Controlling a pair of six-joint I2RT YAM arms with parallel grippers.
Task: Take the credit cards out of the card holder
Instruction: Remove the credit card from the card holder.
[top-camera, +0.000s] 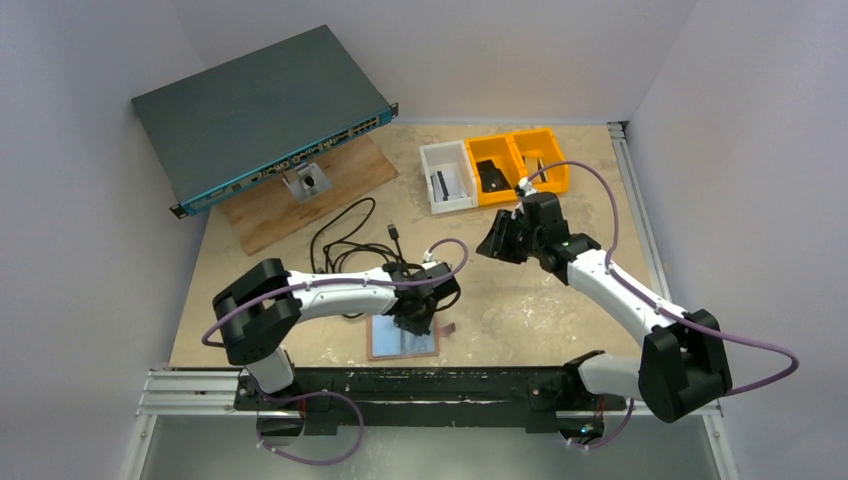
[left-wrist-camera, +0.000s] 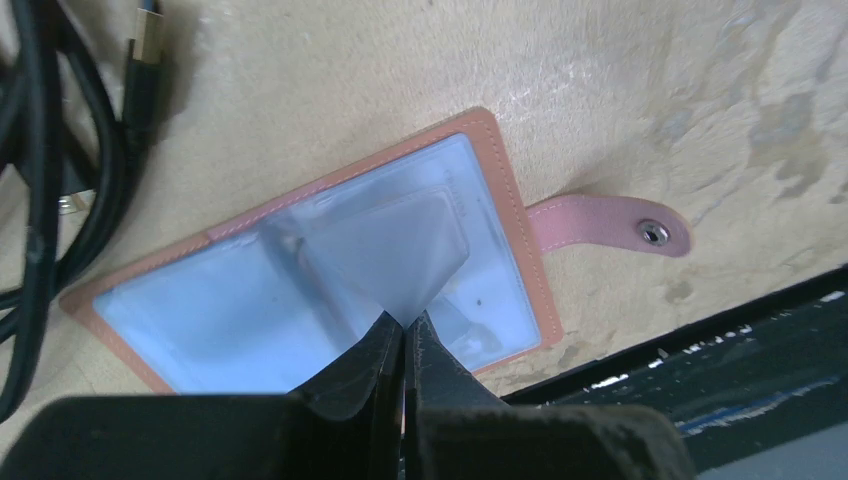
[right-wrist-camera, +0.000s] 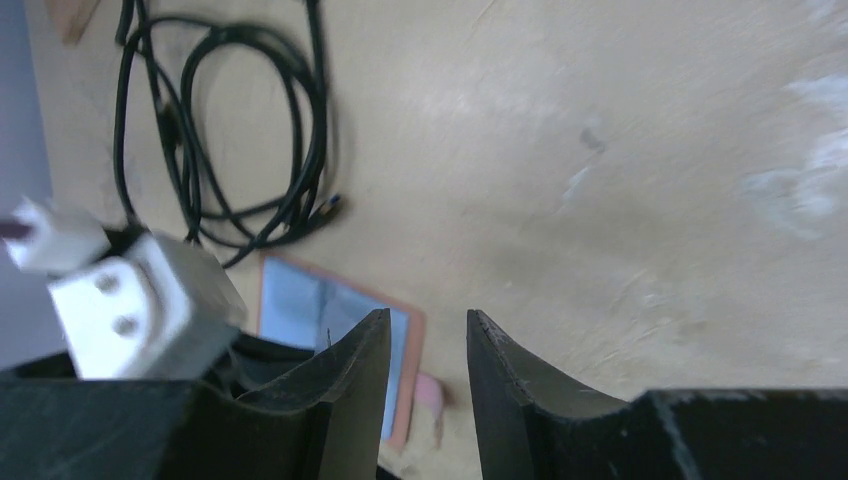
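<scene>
left gripper (left-wrist-camera: 404, 335) looks pinched shut on a clear pocket flap of the open card holder (left-wrist-camera: 505, 200), right gripper (right-wrist-camera: 428, 345) open and empty, so I'd lift gently.

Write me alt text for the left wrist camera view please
The left gripper, closed, pinches a clear plastic pocket sleeve of the open card holder lying on the table. Its snap tab sticks out right; black cables lie left.

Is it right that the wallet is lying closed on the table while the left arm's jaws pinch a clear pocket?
Not quite. The wallet lies open, its clear pockets facing up, as the left wrist view shows. The left gripper does pinch a clear pocket, jaws shut.
</scene>
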